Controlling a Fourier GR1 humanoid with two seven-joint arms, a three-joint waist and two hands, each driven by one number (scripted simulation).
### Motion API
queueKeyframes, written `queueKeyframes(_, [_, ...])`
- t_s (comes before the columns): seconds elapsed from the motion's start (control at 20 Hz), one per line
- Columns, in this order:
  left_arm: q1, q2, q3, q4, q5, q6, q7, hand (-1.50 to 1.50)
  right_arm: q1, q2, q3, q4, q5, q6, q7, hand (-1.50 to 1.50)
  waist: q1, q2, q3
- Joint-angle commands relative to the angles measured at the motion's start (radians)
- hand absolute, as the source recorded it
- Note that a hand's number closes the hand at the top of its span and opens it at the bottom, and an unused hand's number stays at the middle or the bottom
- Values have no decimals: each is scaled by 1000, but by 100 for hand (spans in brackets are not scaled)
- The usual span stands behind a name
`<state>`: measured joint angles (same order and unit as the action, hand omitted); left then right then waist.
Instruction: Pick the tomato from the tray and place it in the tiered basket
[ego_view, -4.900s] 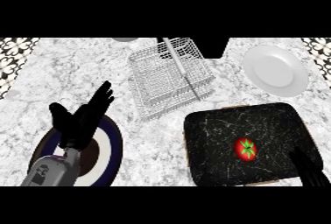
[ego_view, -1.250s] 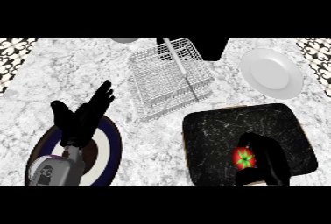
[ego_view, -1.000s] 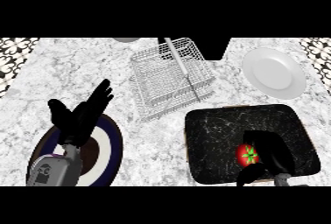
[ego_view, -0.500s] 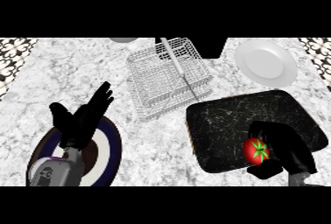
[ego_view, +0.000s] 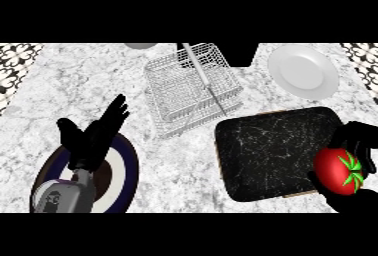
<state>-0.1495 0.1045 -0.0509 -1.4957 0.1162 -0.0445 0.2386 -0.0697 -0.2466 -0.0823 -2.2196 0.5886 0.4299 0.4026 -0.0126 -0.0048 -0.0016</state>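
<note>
The right hand (ego_view: 354, 150) curls round the tomato (ego_view: 338, 171) at the tray's (ego_view: 273, 150) right edge. The tiered basket (ego_view: 193, 87) stands far left of it. The left hand (ego_view: 92, 137) rests open over a dark-rimmed plate (ego_view: 122, 172).

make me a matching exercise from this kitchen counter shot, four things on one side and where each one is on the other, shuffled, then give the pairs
Things:
1. tomato
2. white plate
3. wire basket
4. left hand

Places:
A. top middle of the counter
B. over a dark-rimmed plate, lower left
C. in the right hand, at the black tray's right edge
D. top right, beyond the tray

Pairs: 1-C, 2-D, 3-A, 4-B
</note>
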Motion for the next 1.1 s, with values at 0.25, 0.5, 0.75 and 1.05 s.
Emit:
queueKeyframes(0.25, [-6,15,6,-17,2,-35,16,0,-367,-31,-16,-128,-129,122,381,150,16,3,0])
queueKeyframes(0.5, [-1,-29,-13,25,-31,-2,-30,0,-678,-86,-25,119,-169,152,455,150,22,4,0])
queueKeyframes(0.75, [2,5,6,-43,14,-44,44,0,-833,-6,111,286,-63,94,522,150,28,4,0])
queueKeyframes(1.05, [-25,-13,11,70,-27,-33,-45,0,-973,55,56,578,3,-56,422,150,27,9,1])
